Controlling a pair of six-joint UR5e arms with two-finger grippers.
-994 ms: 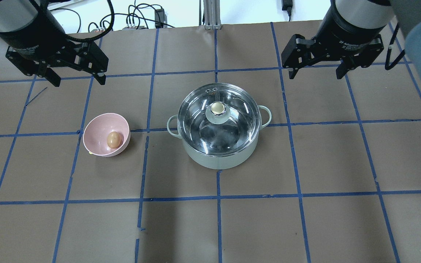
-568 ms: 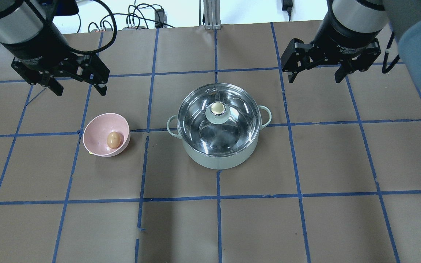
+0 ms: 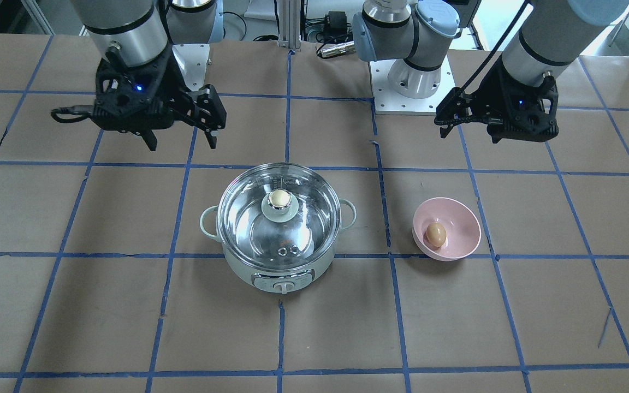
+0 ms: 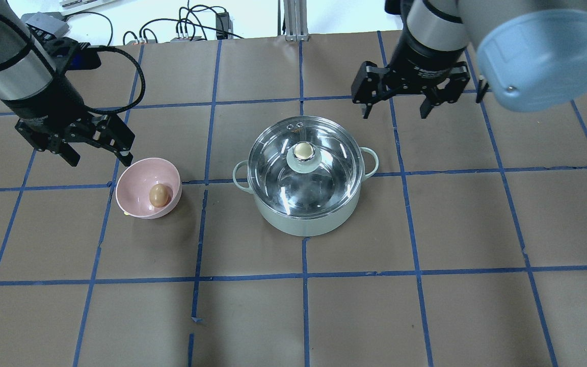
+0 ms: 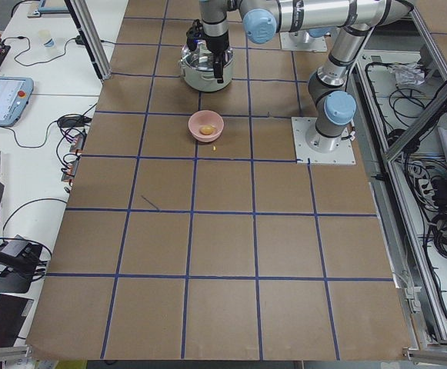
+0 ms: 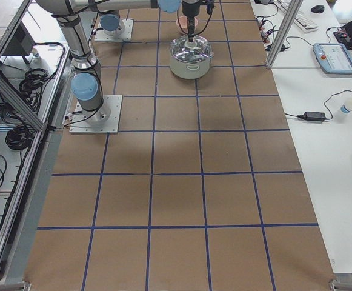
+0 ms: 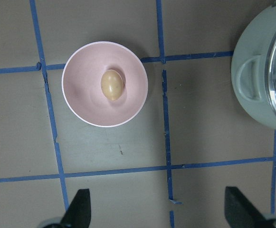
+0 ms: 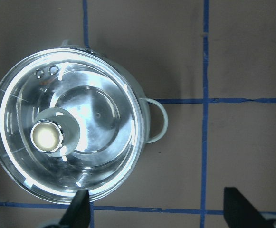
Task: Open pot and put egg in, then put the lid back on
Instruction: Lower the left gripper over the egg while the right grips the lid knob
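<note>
The small brown egg (image 4: 158,194) lies in a pink round bowl (image 4: 135,176). The clear glass lid (image 4: 326,171) covers the mint-white electric pot (image 4: 306,216). The left gripper (image 4: 99,159) and right gripper (image 4: 395,113) hang spread wide, empty. Markings on the pot's dial panel (image 3: 283,283) are too small to read.

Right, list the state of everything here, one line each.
pot: closed, upright.
lid: seated on the pot.
egg: lying in the bowl.
bowl: upright, holding the egg.
left gripper: open, empty, near the bowl.
right gripper: open, empty, near the pot.
</note>
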